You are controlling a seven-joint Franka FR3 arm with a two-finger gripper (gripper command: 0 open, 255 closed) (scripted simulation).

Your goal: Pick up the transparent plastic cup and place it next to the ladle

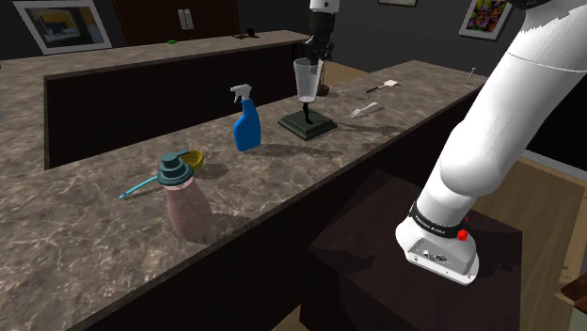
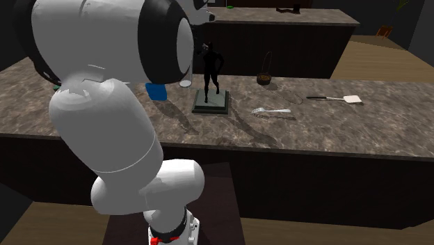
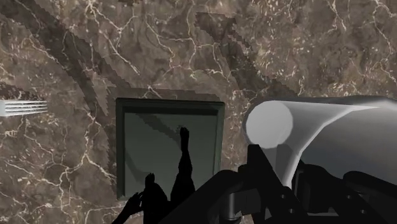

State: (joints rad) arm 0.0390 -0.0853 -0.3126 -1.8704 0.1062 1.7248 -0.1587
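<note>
While the marble counter (image 1: 395, 103) carries a dark statue (image 1: 308, 124) on a square base and, well apart toward the shoulder view's left, the ladle (image 1: 193, 158), the clear cup (image 1: 307, 83) hangs beside that statue; the black gripper (image 1: 313, 64) is clamped on it.

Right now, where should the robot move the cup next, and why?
Probably carry the cup sideways, staying high, towards the ladle: the gripper clasps it beside the statue, and the spray bottle stands between.
</note>
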